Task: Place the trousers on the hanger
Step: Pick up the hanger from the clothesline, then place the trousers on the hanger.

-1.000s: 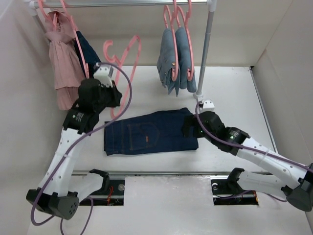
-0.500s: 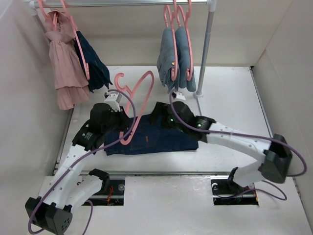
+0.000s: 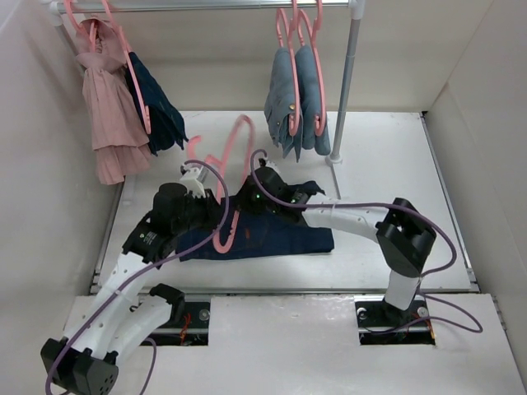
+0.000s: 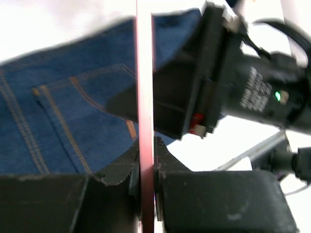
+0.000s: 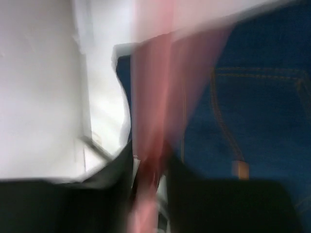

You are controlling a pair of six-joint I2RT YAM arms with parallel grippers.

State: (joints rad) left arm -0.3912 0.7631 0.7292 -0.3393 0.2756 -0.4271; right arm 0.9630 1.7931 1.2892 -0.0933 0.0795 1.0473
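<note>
Left claw (image 4: 146, 150): clamped shut on the thin pink bar of the hanger (image 4: 145, 73), which rose straight from between its fingers.
Right claw (image 3: 262, 191): just beyond the left claw, over the far edge of the trousers (image 3: 284, 234). A pink bar ran between its fingers, but the wrist view was too blurred to tell whether they gripped it.
Hanger: held tilted above the white bench (image 3: 387, 164), with its lower corner beside the left claw and its hook on the far side.
Trousers: dark denim with orange stitching, lying folded flat on the bench beneath both claws.
</note>
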